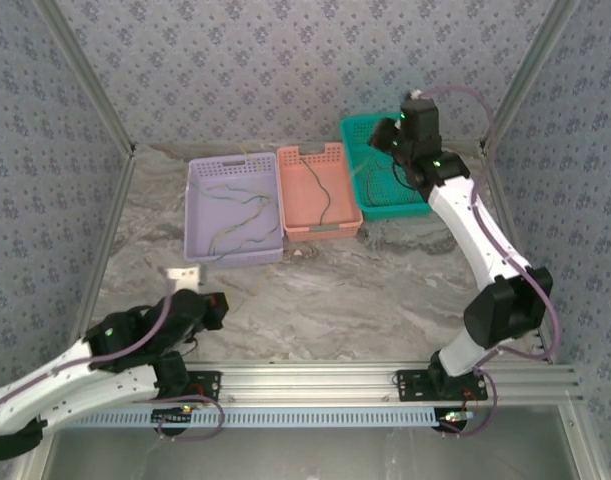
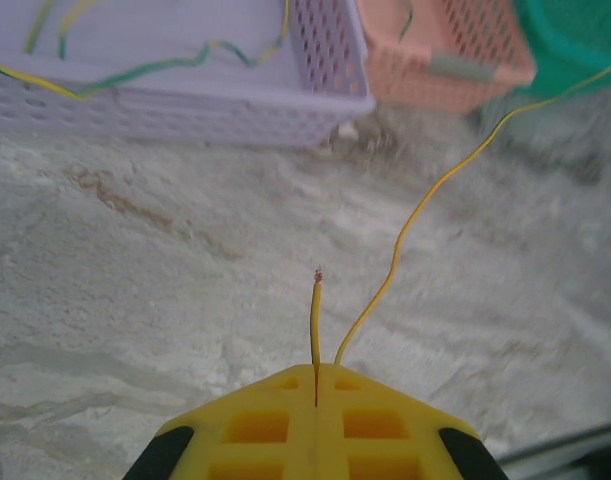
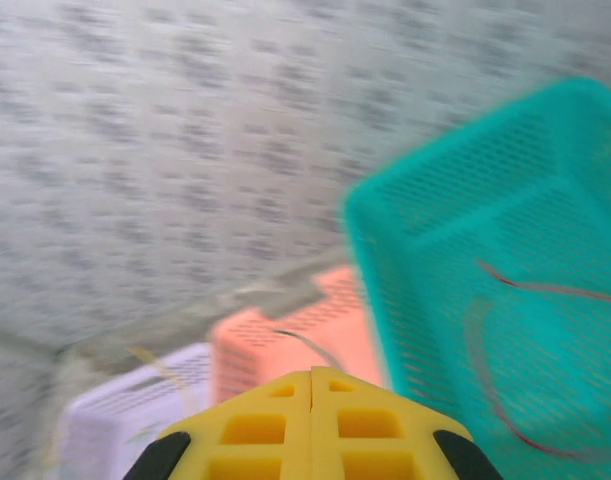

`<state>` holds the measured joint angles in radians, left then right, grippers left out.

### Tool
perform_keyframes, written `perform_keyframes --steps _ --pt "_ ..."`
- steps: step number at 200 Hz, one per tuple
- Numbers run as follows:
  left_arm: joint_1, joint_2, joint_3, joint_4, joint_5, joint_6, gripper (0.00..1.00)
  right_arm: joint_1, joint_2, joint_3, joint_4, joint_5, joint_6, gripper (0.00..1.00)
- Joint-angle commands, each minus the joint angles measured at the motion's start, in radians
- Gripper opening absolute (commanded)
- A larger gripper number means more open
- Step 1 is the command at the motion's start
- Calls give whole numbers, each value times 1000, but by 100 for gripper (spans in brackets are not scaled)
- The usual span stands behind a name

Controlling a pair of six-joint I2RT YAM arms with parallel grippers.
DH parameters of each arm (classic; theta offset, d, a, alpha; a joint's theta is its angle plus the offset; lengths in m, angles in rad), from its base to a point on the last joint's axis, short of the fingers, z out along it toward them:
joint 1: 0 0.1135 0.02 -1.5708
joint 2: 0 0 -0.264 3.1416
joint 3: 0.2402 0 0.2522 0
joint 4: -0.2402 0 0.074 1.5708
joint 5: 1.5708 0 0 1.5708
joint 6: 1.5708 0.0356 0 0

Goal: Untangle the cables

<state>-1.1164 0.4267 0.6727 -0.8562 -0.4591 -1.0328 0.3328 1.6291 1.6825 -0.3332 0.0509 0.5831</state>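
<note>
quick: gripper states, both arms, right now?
Left gripper: closed, pinching a yellow cable.
Right gripper: closed, no cable seen in it.

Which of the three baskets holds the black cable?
The salmon basket in the middle: a black cable lies in it. The purple basket holds yellow and green cables, the teal basket a red cable.

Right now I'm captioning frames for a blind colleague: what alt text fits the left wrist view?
The shut left gripper pinches a thin yellow cable, a short end poking up past its tips and a long strand trailing up and right over the marble table. Beyond stand a purple basket holding yellow-green cables, a pink basket and a teal basket.
</note>
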Motion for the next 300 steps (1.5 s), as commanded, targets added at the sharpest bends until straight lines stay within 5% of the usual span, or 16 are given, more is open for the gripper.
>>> perform_keyframes --steps 1,26,50,100,115,146,204,212,228,245,300 --pt "6 -84 -21 94 -151 -65 0 86 135 172 -51 -154 -80 0" --pt "23 -26 44 153 -184 41 0 169 305 410 -86 -189 -95 0" --pt "129 135 172 133 -119 109 0 226 485 625 -118 -205 -102 0" --pt "624 416 233 322 443 174 0 304 740 861 -73 -232 -73 0" --pt "726 484 231 363 538 179 0 315 795 897 -55 -236 -59 0" --pt "848 600 202 461 656 188 0 327 913 956 -25 -239 -26 0" --pt "963 838 246 489 672 245 0 354 1042 992 3 -191 -22 0" --pt "971 866 252 490 681 246 10 351 1049 998 -4 -192 -22 7" --pt "974 892 268 467 654 243 67 352 1046 1005 -43 -183 -52 41" --pt "974 874 279 447 610 248 98 365 1011 1005 -103 -117 -111 60" --pt "974 770 423 281 503 317 99 378 724 744 -62 47 -185 71"
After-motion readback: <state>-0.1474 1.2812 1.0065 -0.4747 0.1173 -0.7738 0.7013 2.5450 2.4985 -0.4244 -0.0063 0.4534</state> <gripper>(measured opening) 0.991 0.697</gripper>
